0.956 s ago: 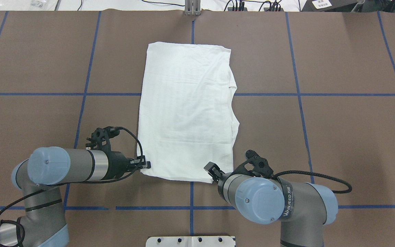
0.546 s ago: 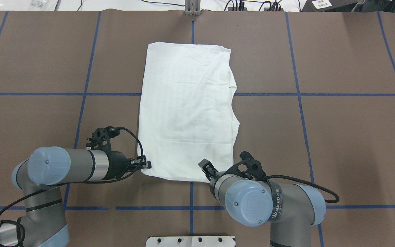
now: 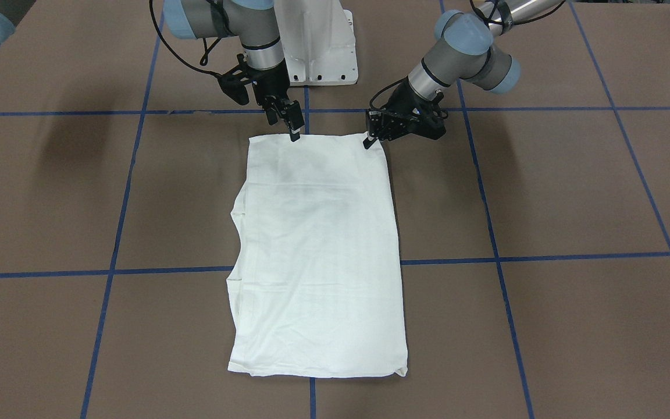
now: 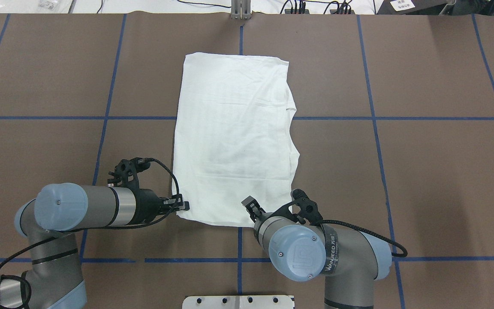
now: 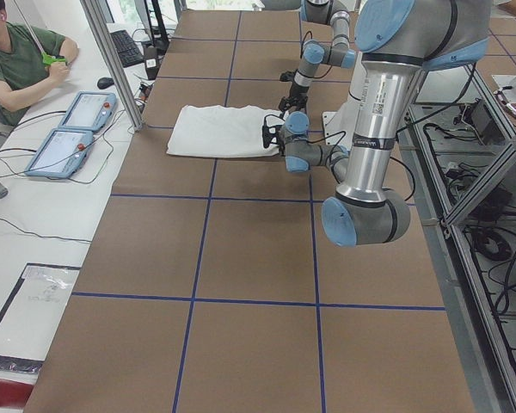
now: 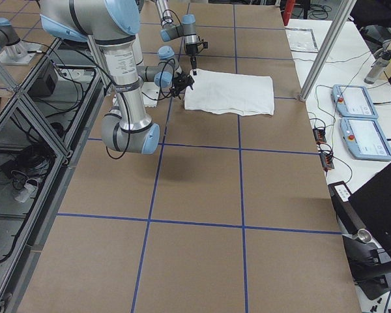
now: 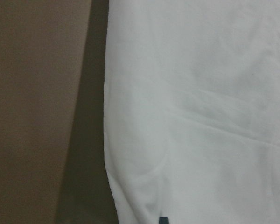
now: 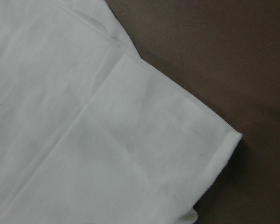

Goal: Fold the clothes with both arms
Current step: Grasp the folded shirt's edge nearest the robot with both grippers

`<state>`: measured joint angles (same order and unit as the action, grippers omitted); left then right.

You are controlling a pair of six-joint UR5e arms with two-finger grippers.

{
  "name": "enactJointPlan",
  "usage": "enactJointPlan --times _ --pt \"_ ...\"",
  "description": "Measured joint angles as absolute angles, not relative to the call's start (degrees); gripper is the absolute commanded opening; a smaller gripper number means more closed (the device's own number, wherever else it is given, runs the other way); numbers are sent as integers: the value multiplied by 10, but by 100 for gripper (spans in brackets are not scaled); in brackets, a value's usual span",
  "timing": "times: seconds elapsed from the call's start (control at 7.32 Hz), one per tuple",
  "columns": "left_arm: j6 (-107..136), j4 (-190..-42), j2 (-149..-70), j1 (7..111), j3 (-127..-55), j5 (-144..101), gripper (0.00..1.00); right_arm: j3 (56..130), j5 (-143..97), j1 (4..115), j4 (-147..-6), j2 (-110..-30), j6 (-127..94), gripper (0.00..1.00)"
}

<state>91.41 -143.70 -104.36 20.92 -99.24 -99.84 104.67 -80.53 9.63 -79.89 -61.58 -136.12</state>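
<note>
The brown table (image 4: 423, 171), crossed by blue tape lines, carries the white shirt (image 4: 234, 137) at its middle. The shirt is folded into a long rectangle that runs away from the robot.

The overhead view shows the shirt's stepped right edge, where layers overlap, but the bulky elbows partly hide the fingers. The front view shows both sets of fingers reaching down to the shirt's edge nearest the robot. The left side view alone takes in a person (image 5: 17, 52) seated at a white bench beyond the table.

The left arm (image 4: 79, 208) lies low, with the left gripper (image 4: 182, 207) at the shirt's near left corner. I cannot tell whether it pinches the cloth. The left wrist view shows only one dark fingertip (image 7: 163, 220) over the fabric.

The right arm (image 4: 311, 253) brings the right gripper (image 3: 293, 129) onto the near edge, its fingers wide apart and holding nothing. The right wrist view shows a hemmed corner lying flat.

Since a second ago the right arm has slid leftward along that edge. The left arm and the shirt have not moved.
</note>
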Motion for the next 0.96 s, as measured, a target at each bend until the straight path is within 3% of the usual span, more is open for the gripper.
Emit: enactJointPlan --times 0.14,0.41,0.96 --pt "914 -1437 -1043 209 -993 -998 0 1039 -805 96 -799 -612 -1367 95" --pt "914 -1437 -1043 209 -993 -998 0 1028 -804 96 -800 -608 -1371 83" --pt "914 -1437 -1043 209 -993 -998 0 1024 -797 97 -808 -605 -1371 83"
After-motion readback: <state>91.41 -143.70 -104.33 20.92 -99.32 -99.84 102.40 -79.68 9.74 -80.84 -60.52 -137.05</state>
